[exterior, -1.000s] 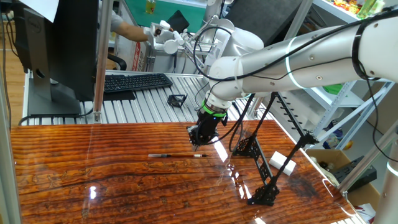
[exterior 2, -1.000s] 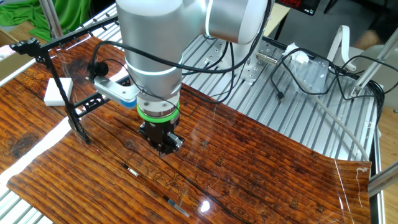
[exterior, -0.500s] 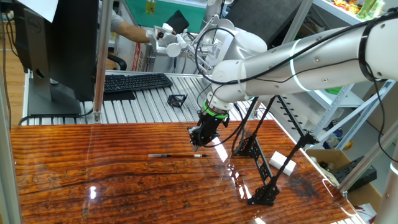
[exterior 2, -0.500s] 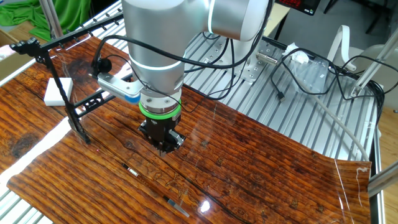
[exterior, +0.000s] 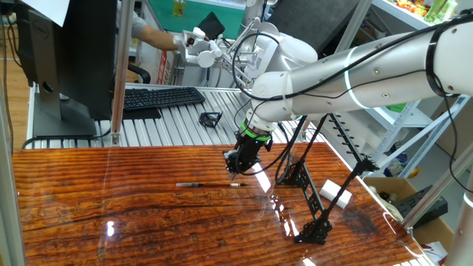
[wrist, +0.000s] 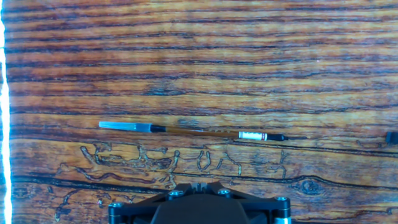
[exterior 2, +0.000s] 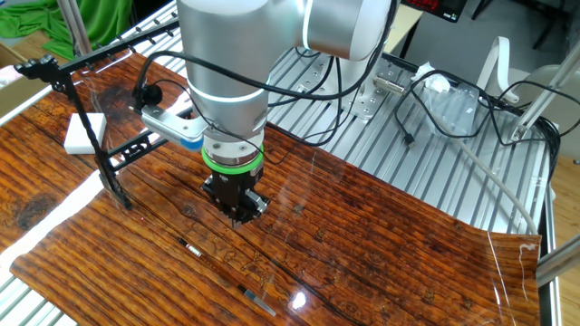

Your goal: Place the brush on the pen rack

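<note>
- The gripper [exterior: 233, 171] points down over the table [exterior: 111, 214]. Its jaws are shut tight and hold nothing.
- The brush [wrist: 186, 131] lies flat on the wood, just in front of the gripper and below it. They do not touch.
- The rack [exterior: 314, 199] stands off to one side of the gripper, well away from the brush.
- Nothing is done yet, I think. The gripper must open, pick up the brush and carry it to the rack.
- The fingertips are hard to see in the hand view.

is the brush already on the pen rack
No, the brush lies flat on the wooden table, with the pen rack standing apart from it.
</note>
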